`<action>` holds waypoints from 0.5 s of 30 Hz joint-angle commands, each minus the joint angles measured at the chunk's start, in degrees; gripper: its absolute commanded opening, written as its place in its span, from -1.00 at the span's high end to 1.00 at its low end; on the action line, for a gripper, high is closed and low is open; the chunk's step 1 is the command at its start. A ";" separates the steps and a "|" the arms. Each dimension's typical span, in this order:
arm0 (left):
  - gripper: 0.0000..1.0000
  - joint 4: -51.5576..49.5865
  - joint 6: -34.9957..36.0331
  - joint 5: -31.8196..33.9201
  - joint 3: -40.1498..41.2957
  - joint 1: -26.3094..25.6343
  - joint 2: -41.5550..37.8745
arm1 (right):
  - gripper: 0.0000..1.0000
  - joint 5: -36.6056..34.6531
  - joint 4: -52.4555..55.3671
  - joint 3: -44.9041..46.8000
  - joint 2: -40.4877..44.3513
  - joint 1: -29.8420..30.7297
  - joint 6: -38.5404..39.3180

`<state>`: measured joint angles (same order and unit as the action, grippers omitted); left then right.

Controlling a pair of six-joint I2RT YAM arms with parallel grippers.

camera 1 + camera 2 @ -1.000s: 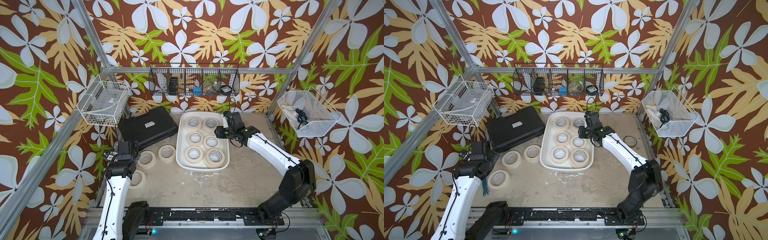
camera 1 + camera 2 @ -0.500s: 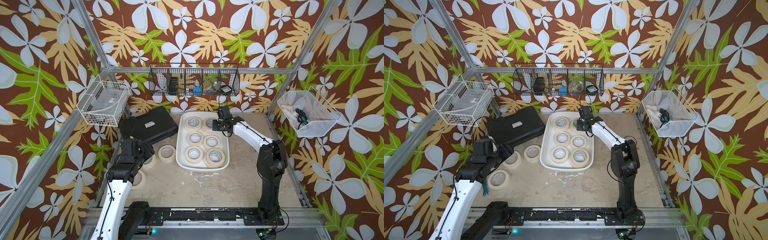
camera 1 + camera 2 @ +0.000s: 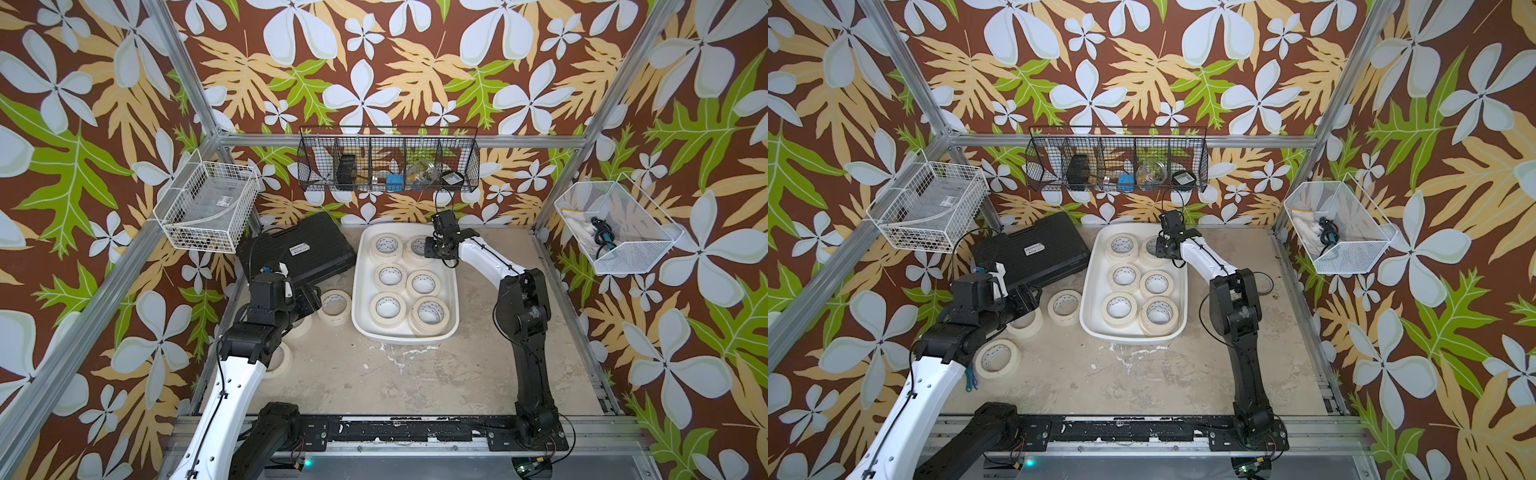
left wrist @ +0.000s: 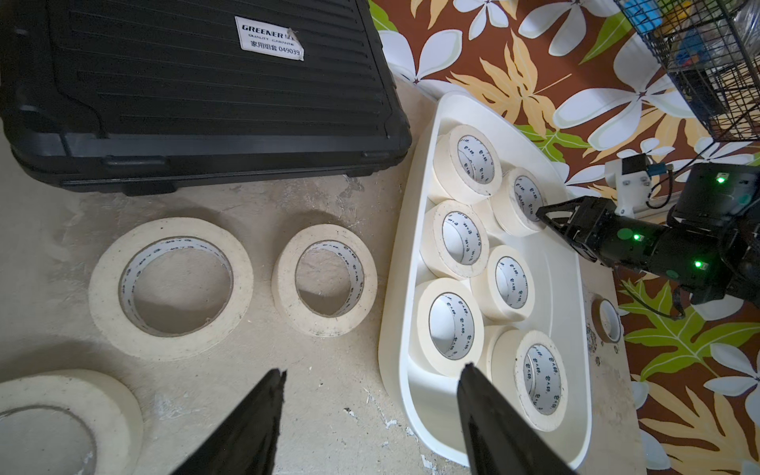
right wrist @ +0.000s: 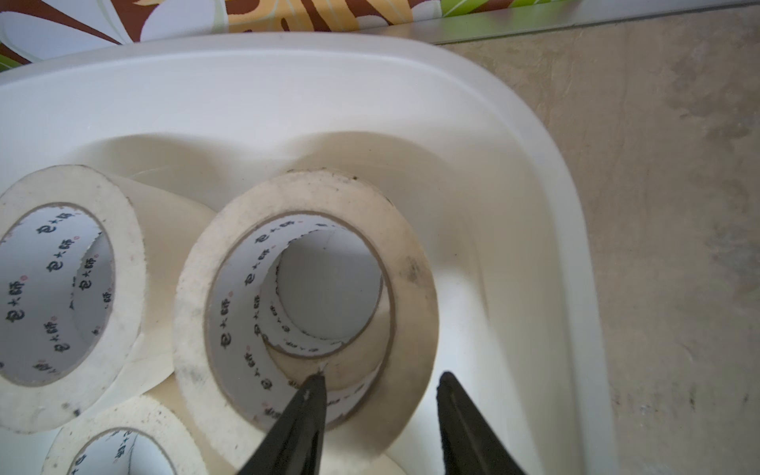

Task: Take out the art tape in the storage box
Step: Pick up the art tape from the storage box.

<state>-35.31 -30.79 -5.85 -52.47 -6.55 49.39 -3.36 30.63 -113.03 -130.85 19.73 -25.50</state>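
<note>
**Desk:** Where is the art tape (image 4: 503, 370)?

**Photographer:** The cream-beige masking tape rings with pale printed cores lie flat in six piles, in two rows of three, inside the storage box (image 3: 399, 336), a shallow white plastic tub with rounded corners. Three more rings lie flat on the scuffed beige tabletop (image 3: 1142, 374) on the left arm's side of the tub, in front of a black ribbed hard case (image 4: 205, 103).

**Desk:** And the right claw (image 5: 382, 380)?

**Photographer:** It is over the tub's far right corner. Its black jaws are apart and straddle the wall of the top ring (image 5: 189, 312) there. One finger (image 5: 308, 407) dips inside the core, and the other hangs outside, between ring and tub wall. (The wrist view does not settle whether either finger presses the tape.)

**Desk:** The left claw (image 4: 370, 370)?

**Photographer:** Its jaws are wide apart and hold nothing. It hovers above the tabletop by the tub's near left rim. Two loose rings (image 4: 103, 288) lie just ahead of it, clear of its fingers.
</note>
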 commanded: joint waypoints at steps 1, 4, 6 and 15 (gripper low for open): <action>-0.39 1.71 0.72 1.26 -0.43 -0.69 0.40 | 0.04 -0.46 0.33 -1.89 -1.44 -0.37 -1.19; -0.39 1.95 1.25 2.59 -0.77 -0.79 1.01 | 0.04 -0.65 0.30 -3.83 -3.26 -0.81 -1.83; -0.39 2.00 1.38 2.51 -1.09 -0.83 1.49 | 0.05 -0.92 1.13 -5.92 -4.73 -0.99 -2.08; -0.36 1.96 2.41 3.83 -1.38 -1.17 2.52 | 0.45 0.87 0.21 -6.61 -5.50 -1.06 -2.37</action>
<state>-34.17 -29.78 -2.98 -53.30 -7.55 51.51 -3.36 31.11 -119.68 -136.66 18.68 -27.81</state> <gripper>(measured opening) 0.678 0.289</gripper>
